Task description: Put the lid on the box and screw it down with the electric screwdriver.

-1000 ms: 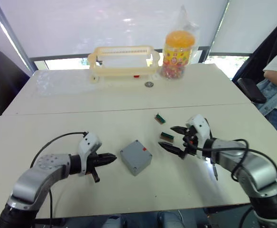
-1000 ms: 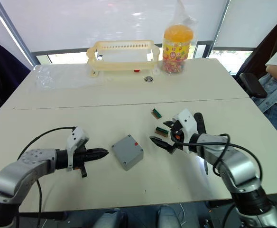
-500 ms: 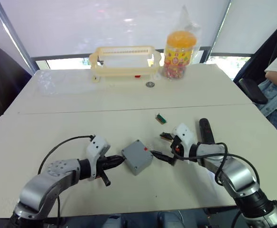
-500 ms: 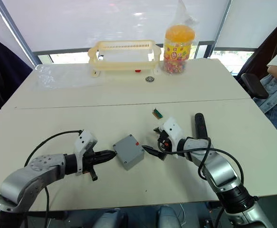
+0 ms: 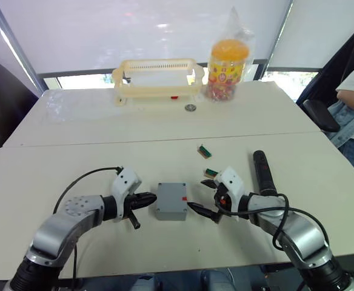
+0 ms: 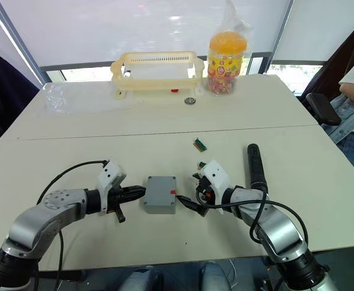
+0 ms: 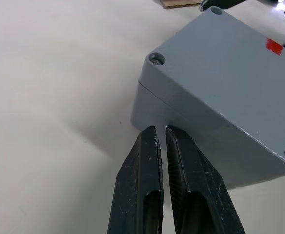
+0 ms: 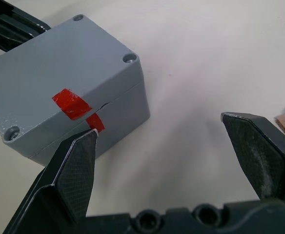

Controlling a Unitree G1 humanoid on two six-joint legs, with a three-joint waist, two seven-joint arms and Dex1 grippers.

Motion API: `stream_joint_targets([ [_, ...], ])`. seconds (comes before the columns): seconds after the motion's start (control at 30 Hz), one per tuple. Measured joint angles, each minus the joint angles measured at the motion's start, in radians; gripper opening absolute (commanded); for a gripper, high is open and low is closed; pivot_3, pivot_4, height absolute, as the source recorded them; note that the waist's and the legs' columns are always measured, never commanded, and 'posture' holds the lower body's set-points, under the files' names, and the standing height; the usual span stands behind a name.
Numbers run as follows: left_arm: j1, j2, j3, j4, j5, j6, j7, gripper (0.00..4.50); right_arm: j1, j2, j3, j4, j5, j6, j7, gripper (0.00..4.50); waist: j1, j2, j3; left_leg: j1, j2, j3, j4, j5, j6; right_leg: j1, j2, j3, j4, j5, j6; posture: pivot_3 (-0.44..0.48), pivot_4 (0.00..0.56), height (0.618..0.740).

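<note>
The grey box [image 5: 171, 200] sits flat on the pale bench [image 5: 74, 151], near its front edge, between the two pincers. Its lid [image 8: 59, 68] is already on top, with a seam running around the side and screw heads sunk in the corners; a strip of red tape [image 8: 71, 103] crosses from the lid over the seam on the side facing the right arm. The left pincer [image 5: 148, 199] lies low over the bench with its two black fingers [image 7: 147, 185] pressed nearly together, their tips just at the box's left wall, right below one corner screw. The right pincer [image 5: 201, 211] has its fingers spread wide apart, holding nothing; one fingertip [image 8: 79, 156] is at the box's right wall beside the red tape, the other well clear of it. The electric screwdriver [image 5: 262, 173], a black cylinder, lies on the bench beyond the right arm, apart from the box. Two small green-and-brown parts [image 5: 205, 150] lie behind the right pincer. Farther back stand a cream plastic rack [image 5: 156, 76] and a jar with an orange lid [image 5: 227, 63].
</note>
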Motion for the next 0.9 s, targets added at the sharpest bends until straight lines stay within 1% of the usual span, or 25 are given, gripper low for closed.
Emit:
stream_joint_targets([
  [0.2, 0.001, 0.015, 0.005, -0.007, -0.011, 0.007, -0.024, 0.26, -0.005, -0.004, -0.003, 0.0, -0.007, -0.001, 0.004, 4.44, 0.0, 0.0, 0.0, 0.0, 0.0, 0.0, 0.0, 0.0, 0.0, 0.0, 0.0, 0.0, 0.0, 0.0, 0.0, 0.0, 0.15, 0.74],
  [0.27, 0.008, 0.067, 0.022, -0.032, -0.048, 0.03, -0.065, 0.26, -0.018, -0.022, -0.044, 0.0, 0.025, 0.005, 0.031, 4.44, 0.0, 0.0, 0.0, 0.0, 0.0, 0.0, 0.0, 0.0, 0.0, 0.0, 0.0, 0.0, 0.0, 0.0, 0.0, 0.0, 0.15, 0.74],
  [0.37, -0.004, 0.183, 0.102, -0.037, -0.113, 0.071, -0.146, 0.26, -0.085, -0.056, -0.192, 0.001, 0.148, 0.069, 0.088, 4.44, -0.001, 0.0, 0.001, 0.0, 0.0, 0.0, 0.0, 0.0, 0.0, 0.0, 0.0, 0.0, 0.0, -0.001, -0.001, 0.0, 0.15, 0.74],
  [0.4, -0.024, 0.212, 0.126, -0.035, -0.131, 0.082, -0.166, 0.26, -0.116, -0.06, -0.237, 0.004, 0.187, 0.092, 0.095, 4.44, -0.001, 0.0, 0.001, 0.0, 0.001, 0.0, 0.0, 0.0, 0.0, 0.0, 0.001, -0.001, 0.0, -0.001, -0.002, 0.0, 0.15, 0.74],
  [0.47, -0.105, 0.241, 0.162, -0.026, -0.176, 0.107, -0.198, 0.26, -0.199, -0.038, -0.303, 0.034, 0.256, 0.133, 0.094, 4.44, 0.0, 0.0, 0.001, 0.001, 0.001, -0.001, 0.0, 0.0, 0.0, 0.001, 0.001, -0.001, 0.0, -0.001, -0.001, 0.0, 0.15, 0.74],
  [0.53, -0.191, 0.256, 0.174, -0.013, -0.211, 0.131, -0.218, 0.26, -0.268, -0.016, -0.311, 0.092, 0.266, 0.139, 0.083, 4.44, 0.0, 0.0, 0.001, 0.001, 0.0, 0.0, 0.0, 0.0, 0.0, 0.002, 0.001, -0.001, 0.0, 0.0, 0.0, 0.0, 0.15, 0.74],
  [0.57, -0.222, 0.268, 0.171, -0.005, -0.217, 0.139, -0.228, 0.26, -0.296, -0.015, -0.29, 0.141, 0.239, 0.121, 0.071, 4.44, -0.002, 0.0, 0.001, 0.001, -0.001, 0.0, 0.0, 0.0, 0.0, 0.002, 0.001, -0.001, 0.0, 0.0, 0.0, 0.0, 0.15, 0.74],
  [0.67, -0.31, 0.281, 0.153, 0.033, -0.207, 0.141, -0.232, 0.26, -0.363, -0.005, -0.207, 0.361, 0.096, 0.009, 0.027, 4.44, -0.005, 0.0, 0.001, 0.001, -0.002, 0.002, 0.0, 0.0, 0.0, 0.001, 0.001, 0.0, 0.0, 0.0, 0.0, 0.0, 0.15, 0.74],
  [0.8, -0.399, 0.263, 0.11, 0.083, -0.174, 0.138, -0.202, 0.26, -0.477, 0.091, -0.127, 0.73, -0.048, -0.204, 0.017, 4.44, -0.013, 0.0, 0.001, 0.002, -0.002, 0.002, -0.002, 0.001, -0.001, -0.001, 0.001, 0.001, 0.001, 0.0, 0.0, 0.0, 0.15, 0.74],
  [0.9, -0.411, 0.232, 0.11, 0.08, -0.176, 0.146, -0.168, 0.26, -0.561, 0.159, -0.112, 0.94, -0.1, -0.336, 0.025, 4.44, -0.019, 0.0, 0.001, 0.001, -0.001, 0.002, -0.003, 0.001, -0.002, -0.002, 0.001, 0.001, 0.001, 0.0, 0.0, 0.0, 0.15, 0.74],
])
